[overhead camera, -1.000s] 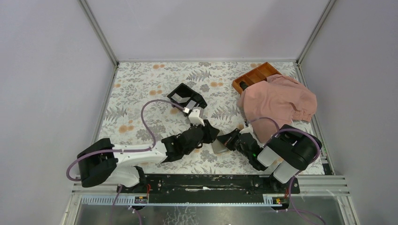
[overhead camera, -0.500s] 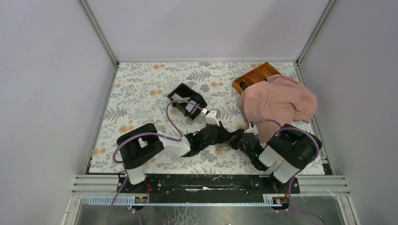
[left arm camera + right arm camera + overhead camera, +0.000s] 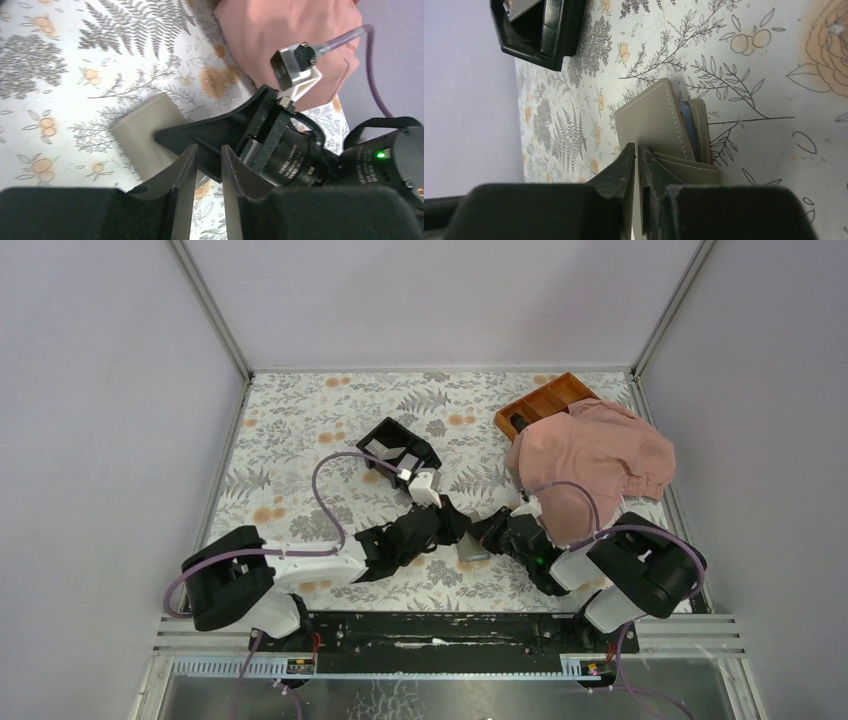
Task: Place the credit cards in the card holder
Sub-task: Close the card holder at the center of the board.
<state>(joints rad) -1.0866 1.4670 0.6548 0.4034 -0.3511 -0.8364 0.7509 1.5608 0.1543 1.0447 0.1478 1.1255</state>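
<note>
The left claw hovers with its jaws narrowly apart and empty, close to the right claw. The right claw's jaws are almost together at the edge of the card holder; whether they pinch its flap I cannot tell. The card holder lies partly open on the counter, near the middle of its near edge.

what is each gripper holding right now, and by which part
The right gripper pinches the card holder by the edge of its grey cover flap. The left gripper holds nothing; its jaws stand slightly apart.
</note>
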